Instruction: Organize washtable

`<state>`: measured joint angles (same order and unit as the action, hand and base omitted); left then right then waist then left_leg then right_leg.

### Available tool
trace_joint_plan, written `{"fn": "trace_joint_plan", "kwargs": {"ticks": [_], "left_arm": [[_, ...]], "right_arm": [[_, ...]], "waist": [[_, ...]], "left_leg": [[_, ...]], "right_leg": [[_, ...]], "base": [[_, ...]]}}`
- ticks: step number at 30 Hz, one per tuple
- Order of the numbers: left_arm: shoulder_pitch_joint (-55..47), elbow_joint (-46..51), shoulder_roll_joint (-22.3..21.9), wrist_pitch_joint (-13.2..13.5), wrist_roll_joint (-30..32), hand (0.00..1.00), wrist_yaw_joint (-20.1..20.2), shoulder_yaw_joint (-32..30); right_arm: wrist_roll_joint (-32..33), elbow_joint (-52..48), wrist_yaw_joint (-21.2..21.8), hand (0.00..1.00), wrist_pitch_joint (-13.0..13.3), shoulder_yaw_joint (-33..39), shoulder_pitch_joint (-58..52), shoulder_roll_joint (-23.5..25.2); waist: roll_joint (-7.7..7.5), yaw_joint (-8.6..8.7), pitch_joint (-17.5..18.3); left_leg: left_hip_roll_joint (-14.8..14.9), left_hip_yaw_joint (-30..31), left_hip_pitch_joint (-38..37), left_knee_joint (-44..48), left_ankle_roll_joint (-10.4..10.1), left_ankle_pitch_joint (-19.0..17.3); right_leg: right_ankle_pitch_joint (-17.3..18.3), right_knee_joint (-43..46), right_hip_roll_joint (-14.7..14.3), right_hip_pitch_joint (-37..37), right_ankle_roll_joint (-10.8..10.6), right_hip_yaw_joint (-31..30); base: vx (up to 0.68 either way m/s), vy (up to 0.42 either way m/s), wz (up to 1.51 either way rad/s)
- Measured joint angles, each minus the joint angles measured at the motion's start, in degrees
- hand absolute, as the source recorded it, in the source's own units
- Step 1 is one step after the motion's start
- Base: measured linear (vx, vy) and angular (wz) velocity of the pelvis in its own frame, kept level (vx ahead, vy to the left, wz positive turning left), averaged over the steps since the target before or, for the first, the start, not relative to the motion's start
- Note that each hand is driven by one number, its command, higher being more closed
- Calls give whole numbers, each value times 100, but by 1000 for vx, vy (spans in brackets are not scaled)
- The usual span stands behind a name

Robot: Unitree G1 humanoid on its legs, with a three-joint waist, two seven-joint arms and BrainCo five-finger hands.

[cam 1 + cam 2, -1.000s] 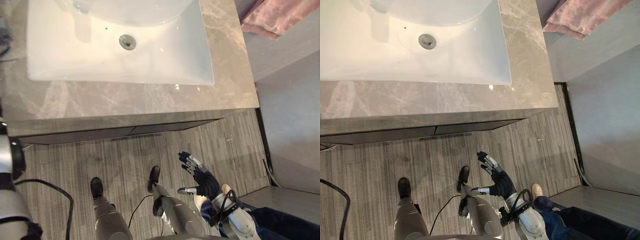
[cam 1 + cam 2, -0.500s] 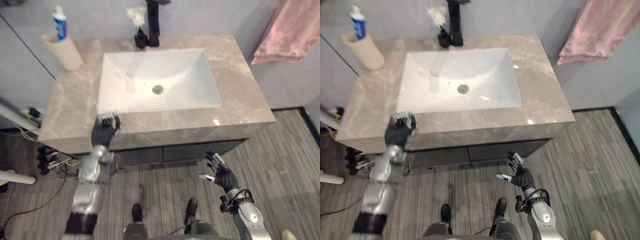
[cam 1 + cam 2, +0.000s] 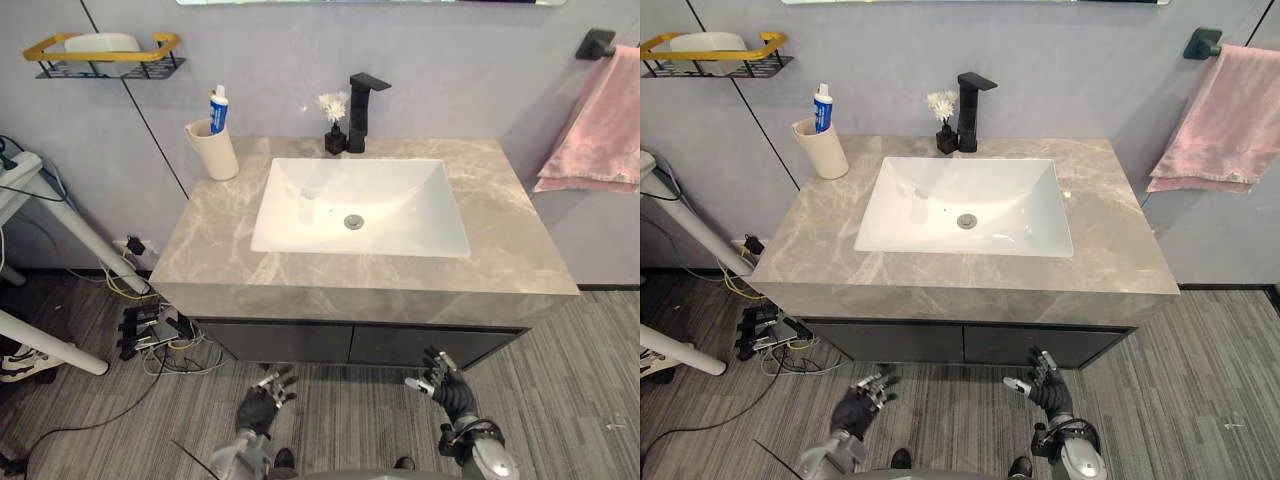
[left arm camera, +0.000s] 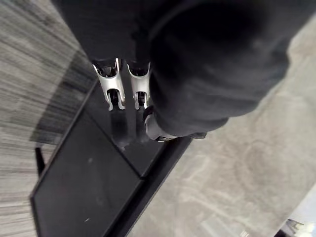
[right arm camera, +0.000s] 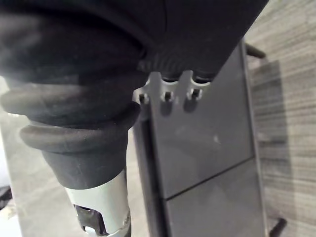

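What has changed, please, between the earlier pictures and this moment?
The camera has tilted up, so the whole view has shifted. The left hand, raised to the front edge of the counter half a second ago, has dropped low in front of the cabinet, open and empty. The right hand stays low and open. The cup, toothpaste, faucet and towel kept their places.

Both low and well apart: left hand [image 3: 262, 401], right hand [image 3: 447, 378], fingers loosely extended.

One cup [image 3: 216, 152], one toothpaste tube [image 3: 217, 106], one vase [image 3: 334, 141], one faucet [image 3: 361, 108], one towel [image 3: 596, 140].
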<state>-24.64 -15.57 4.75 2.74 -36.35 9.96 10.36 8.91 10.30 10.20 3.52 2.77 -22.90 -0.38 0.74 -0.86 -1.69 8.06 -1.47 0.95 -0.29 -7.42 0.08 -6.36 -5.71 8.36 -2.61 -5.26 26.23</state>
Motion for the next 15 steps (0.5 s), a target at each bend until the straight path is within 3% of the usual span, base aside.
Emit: {"fn": "trace_joint_plan", "kwargs": {"ticks": [6, 9, 12, 14, 15], "left_arm": [[139, -204, 43, 2, 417, 0, -29, 132], [181, -204, 108, 19, 936, 0, -51, 152], [500, -175, 178, 43, 1771, 0, -326, 241], [746, -124, 246, 41, 1932, 0, -427, 157], [811, 90, 283, 42, 1931, 0, -525, -3]], "right_arm": [[-231, 11, -19, 0, 3, -164, -11, -12], [-241, 13, -30, 0, 37, -144, 28, -13], [-252, 11, -188, 0, 46, -94, 126, 6], [-277, 7, -277, 0, 38, -69, 163, 55], [-284, -30, -293, 0, 37, -57, 287, 77]], "waist": [[44, 18, 49], [0, 26, 39], [-53, 38, -49], [-294, 123, -204], [-623, 272, -324]], "left_leg": [[7, -121, -113, -87, 43, 3], [20, -486, -104, -122, 16, -20], [7, -1163, 153, -7, 32, -28], [-27, -1634, 389, 398, 120, -207], [-243, -1976, 512, 750, 321, -412]], "right_leg": [[30, -4, -1, 33, -25, -172], [-36, 3, -15, 319, 10, -596], [-281, 220, -1, 1073, 39, -1351], [-451, 291, 30, 1456, 7, -1780], [-448, 58, 189, 1535, -239, -2114]], "base": [[-44, -1, -10], [-48, 18, -65], [-40, 44, -120], [-51, 65, -118], [-84, 112, -116]]}}
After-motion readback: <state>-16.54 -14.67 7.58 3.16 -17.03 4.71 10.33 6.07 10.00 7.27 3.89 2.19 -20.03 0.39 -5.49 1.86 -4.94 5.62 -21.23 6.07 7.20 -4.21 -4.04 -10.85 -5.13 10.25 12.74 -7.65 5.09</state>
